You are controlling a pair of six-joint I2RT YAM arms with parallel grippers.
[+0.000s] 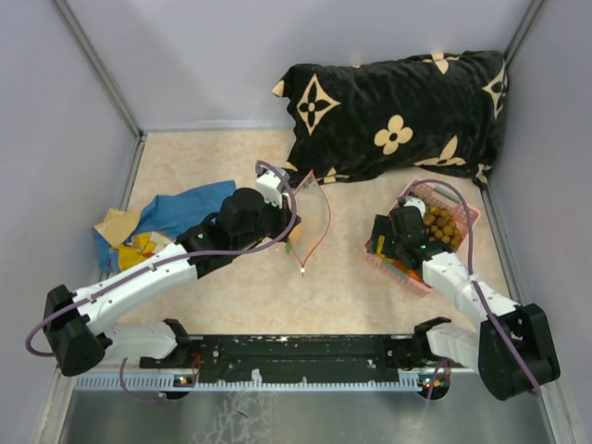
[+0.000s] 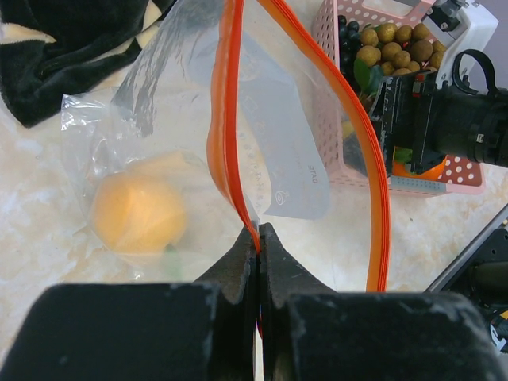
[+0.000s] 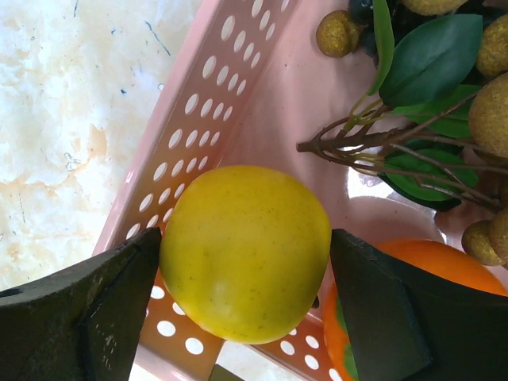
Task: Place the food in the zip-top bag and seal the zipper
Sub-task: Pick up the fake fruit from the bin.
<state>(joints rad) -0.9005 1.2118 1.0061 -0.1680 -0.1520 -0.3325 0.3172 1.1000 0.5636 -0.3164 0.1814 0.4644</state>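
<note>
My left gripper (image 2: 259, 238) is shut on the orange-red zipper (image 2: 226, 119) and holds the clear zip-top bag (image 1: 313, 215) up with its mouth open. An orange peach (image 2: 139, 214) lies inside the bag. My right gripper (image 3: 246, 262) is over the pink basket (image 3: 238, 95), with both jaws against a yellow lemon (image 3: 238, 238). An orange-red green-topped fruit (image 3: 429, 266) and brown-tan berries (image 3: 492, 111) lie in the basket. Dark grapes (image 2: 347, 55) show beside the berries. In the top view the right gripper (image 1: 388, 242) sits at the basket's near-left corner.
A black pillow with cream flowers (image 1: 398, 111) lies at the back right. Blue cloth with a yellow thing (image 1: 176, 217) lies at the left. Grey walls close in the table on three sides. A black rail (image 1: 296, 356) runs along the front.
</note>
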